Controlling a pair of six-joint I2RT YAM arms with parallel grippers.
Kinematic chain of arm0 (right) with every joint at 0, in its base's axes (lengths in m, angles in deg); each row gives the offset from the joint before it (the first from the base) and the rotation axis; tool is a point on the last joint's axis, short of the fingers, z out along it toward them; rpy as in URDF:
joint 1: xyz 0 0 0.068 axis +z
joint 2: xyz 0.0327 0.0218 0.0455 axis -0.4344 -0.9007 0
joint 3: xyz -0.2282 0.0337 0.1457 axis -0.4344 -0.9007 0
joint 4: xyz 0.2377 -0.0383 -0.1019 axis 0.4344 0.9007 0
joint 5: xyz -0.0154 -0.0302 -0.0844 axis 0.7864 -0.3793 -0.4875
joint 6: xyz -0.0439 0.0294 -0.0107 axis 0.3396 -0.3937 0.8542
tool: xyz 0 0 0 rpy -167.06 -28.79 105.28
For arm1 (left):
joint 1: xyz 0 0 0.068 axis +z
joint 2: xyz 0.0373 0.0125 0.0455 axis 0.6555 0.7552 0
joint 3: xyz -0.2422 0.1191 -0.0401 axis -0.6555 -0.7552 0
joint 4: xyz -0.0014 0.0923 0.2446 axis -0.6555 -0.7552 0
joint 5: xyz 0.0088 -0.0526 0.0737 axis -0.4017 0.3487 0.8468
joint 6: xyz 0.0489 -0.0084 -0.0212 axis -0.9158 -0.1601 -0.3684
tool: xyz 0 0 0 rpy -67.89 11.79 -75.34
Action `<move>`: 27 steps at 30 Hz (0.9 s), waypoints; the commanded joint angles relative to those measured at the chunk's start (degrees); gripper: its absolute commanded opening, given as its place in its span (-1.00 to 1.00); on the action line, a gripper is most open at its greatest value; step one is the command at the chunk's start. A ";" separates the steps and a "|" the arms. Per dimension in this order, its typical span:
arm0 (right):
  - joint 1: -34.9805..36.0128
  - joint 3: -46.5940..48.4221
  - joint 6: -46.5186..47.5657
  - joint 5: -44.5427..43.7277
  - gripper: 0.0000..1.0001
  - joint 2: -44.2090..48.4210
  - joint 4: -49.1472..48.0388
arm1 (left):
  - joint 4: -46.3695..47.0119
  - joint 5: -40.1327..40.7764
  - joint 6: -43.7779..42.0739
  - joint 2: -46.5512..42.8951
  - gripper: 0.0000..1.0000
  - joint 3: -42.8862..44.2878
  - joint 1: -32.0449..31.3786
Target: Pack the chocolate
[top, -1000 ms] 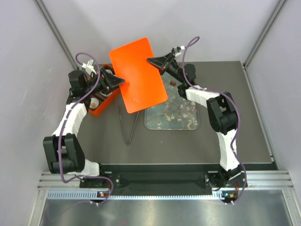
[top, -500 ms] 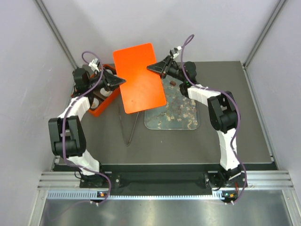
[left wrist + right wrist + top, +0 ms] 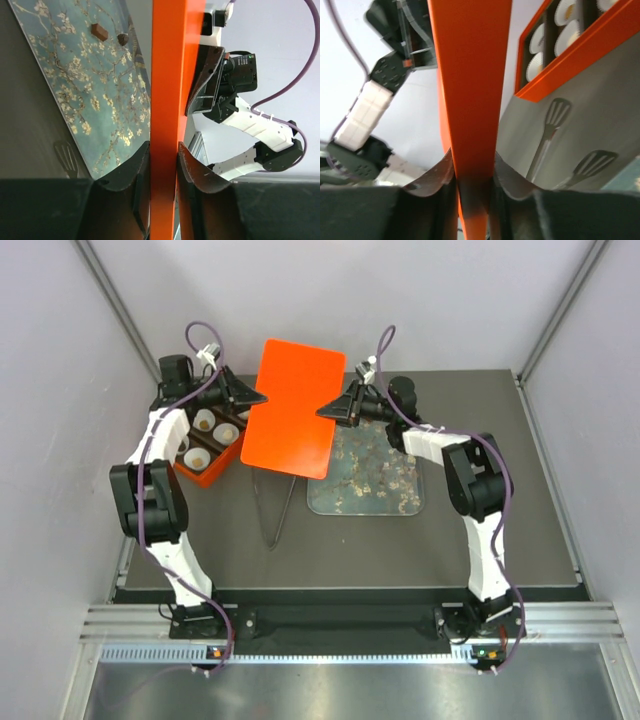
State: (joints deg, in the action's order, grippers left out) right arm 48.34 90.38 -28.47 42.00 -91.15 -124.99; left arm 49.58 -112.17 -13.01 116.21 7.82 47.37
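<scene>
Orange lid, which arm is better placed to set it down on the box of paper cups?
Probably left. The left gripper clamps the orange lid close by the orange box; the right gripper clamps the opposite edge, over the glassy tray.

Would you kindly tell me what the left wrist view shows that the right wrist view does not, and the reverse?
Only the left wrist view shows the two chocolate pieces lying on the blossom-print tray. Only the right wrist view shows the orange box and its white paper cups. Both show the orange lid edge-on, clamped by that camera's own gripper, the left gripper or the right gripper, with the other arm at its far edge. Both also show the tongs.
</scene>
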 commanded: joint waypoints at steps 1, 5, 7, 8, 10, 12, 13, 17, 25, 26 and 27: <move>0.00 -0.96 1.03 1.69 -0.69 4.78 -3.70 | -6.73 3.52 -5.47 1.94 -0.76 5.90 0.62; 1.66 -1.58 -6.78 -2.27 -0.90 3.38 -14.49 | -12.52 13.07 -6.52 2.38 -0.33 11.51 2.11; 3.15 -1.40 -11.78 -5.85 -1.00 2.23 -21.59 | -22.09 28.26 -8.36 2.21 -0.04 14.86 4.30; 3.68 -0.79 -12.94 -7.18 -1.00 1.88 -22.77 | -24.55 32.40 -8.63 1.94 0.01 17.49 5.09; 5.62 0.61 -13.31 -10.43 -1.00 0.83 -21.83 | -26.86 39.52 -7.59 0.02 0.12 18.74 7.46; 7.28 3.07 -10.69 -14.55 -1.00 0.39 -17.80 | -26.69 44.19 -6.70 -2.44 0.29 18.83 8.70; 7.90 3.87 -9.71 -15.97 -1.00 0.04 -16.47 | -26.69 45.18 -6.96 -3.15 0.29 18.83 8.70; 10.89 8.35 -10.14 -25.19 -1.00 -4.26 -13.91 | -29.67 47.12 -9.86 -5.44 0.36 19.89 8.70; 19.59 25.64 -9.62 -43.64 -1.00 -15.51 -7.40 | -28.53 49.85 -10.65 -13.08 0.36 12.95 6.24; 20.21 27.06 -9.35 -45.32 -1.00 -17.70 -7.93 | -28.71 49.76 -11.00 -13.52 0.36 11.81 6.24; 21.52 28.56 -8.39 -46.73 -1.00 -18.77 -6.80 | -28.97 51.33 -11.79 -13.96 0.36 11.37 6.24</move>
State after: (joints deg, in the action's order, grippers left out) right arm 66.04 112.26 -38.54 5.02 -107.59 -129.95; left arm 20.95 -63.89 -22.43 105.48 21.04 54.15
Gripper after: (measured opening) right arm 0.197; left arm 0.678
